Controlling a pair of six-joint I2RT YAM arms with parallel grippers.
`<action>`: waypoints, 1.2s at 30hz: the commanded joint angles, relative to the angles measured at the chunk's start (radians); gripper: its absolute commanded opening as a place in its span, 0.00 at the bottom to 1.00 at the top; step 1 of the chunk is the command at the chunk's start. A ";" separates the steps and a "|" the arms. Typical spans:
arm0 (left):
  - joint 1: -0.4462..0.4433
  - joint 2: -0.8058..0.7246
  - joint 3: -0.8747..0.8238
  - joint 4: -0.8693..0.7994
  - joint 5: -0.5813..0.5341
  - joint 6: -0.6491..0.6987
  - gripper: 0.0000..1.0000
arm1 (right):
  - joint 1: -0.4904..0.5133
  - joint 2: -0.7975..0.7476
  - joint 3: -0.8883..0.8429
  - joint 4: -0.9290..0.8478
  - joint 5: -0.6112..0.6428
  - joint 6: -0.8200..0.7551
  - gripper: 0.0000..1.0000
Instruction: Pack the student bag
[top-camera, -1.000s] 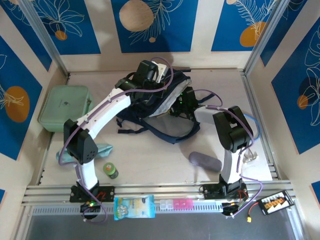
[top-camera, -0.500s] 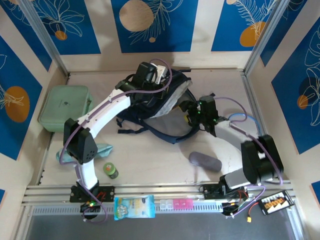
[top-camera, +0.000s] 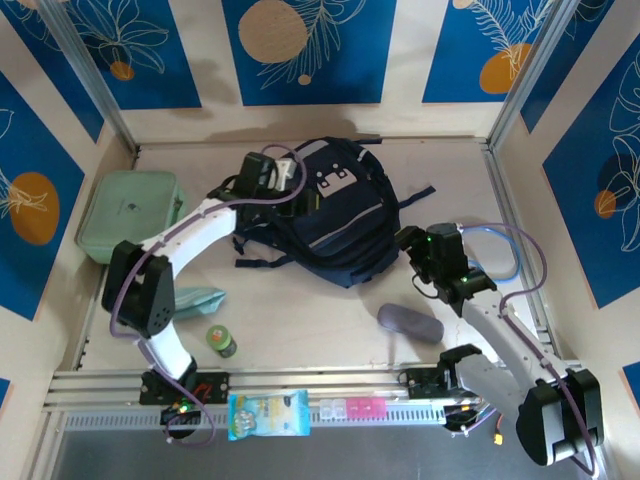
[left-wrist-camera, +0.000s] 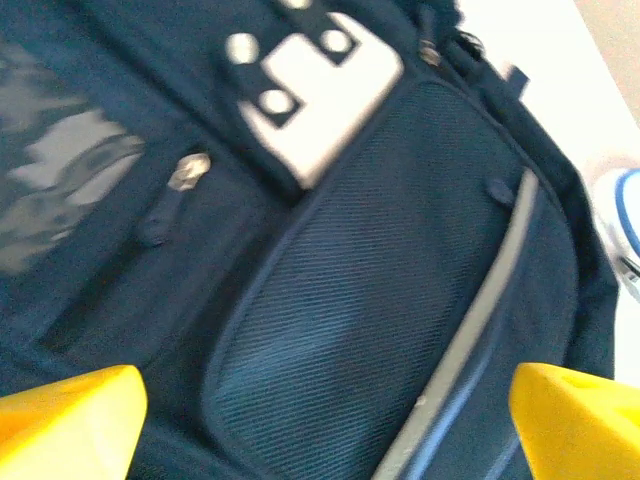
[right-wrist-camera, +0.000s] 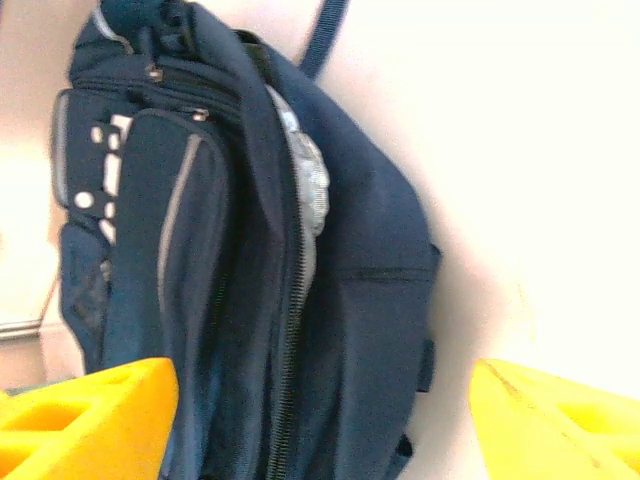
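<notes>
Near the bag (top-camera: 340, 215), left pincer (left-wrist-camera: 320, 425) and right pincer (right-wrist-camera: 322, 415) gape wide, empty; soft, limp fabric seems best gripped at its zip edge.

Around student bag (top-camera: 335, 215): zip case (top-camera: 130, 215) well left; cloth (top-camera: 198, 298), jar (top-camera: 222, 342) front-left; pouch (top-camera: 408, 323) near, front-right; packet (top-camera: 268, 415) farthest in front

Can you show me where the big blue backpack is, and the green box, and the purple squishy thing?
student bag (top-camera: 345, 225), top view, on its navy front panel.
mint green case (top-camera: 130, 215), top view, on the middle of its lid.
purple pouch (top-camera: 408, 322), top view, on the middle of its top.
</notes>
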 joint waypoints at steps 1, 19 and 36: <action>0.088 -0.055 -0.102 0.068 0.048 -0.109 0.98 | 0.034 0.020 0.025 -0.067 0.054 -0.052 0.83; 0.216 0.104 -0.204 0.116 -0.026 -0.404 0.45 | 0.183 0.289 0.117 0.005 0.021 0.017 0.81; 0.215 0.199 -0.138 0.202 0.149 -0.424 0.11 | 0.181 0.418 0.135 0.118 -0.132 -0.029 0.70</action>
